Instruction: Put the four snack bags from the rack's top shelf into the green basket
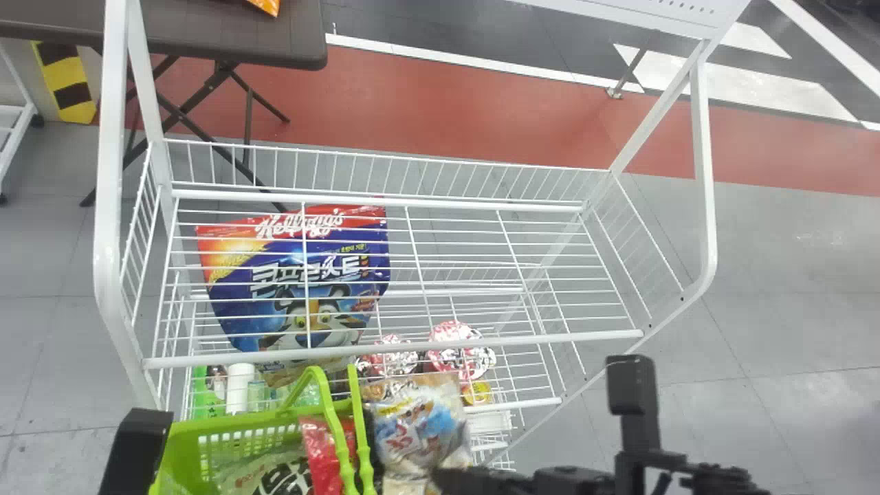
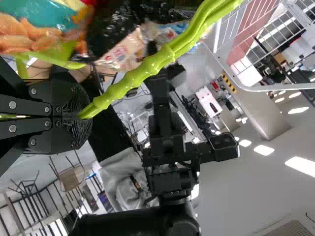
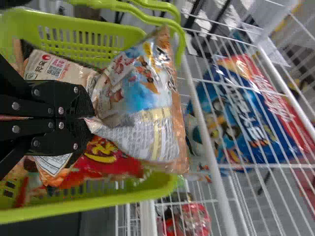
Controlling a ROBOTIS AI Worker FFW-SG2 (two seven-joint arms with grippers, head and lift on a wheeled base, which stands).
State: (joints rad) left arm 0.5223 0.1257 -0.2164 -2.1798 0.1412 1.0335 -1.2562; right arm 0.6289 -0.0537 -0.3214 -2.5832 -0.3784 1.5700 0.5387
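At the far left of the head view, a brown table is located behind the rack, with an orange packet on it. The left gripper is positioned at the lower left; in its wrist view, the fingers of the left gripper are clamped on the green handle. The green basket is located in front of the rack. A bag with dark lettering is seated in it, with a red bag just beside. A blue and red cereal bag is seen through the wires of the top shelf, on a level below. To the right of the handle, a snack bag with a blue print is held by the closed fingers of the right gripper, above the basket; contact with the contents cannot be determined. Round lidded cups are placed on a lower level, behind this bag.
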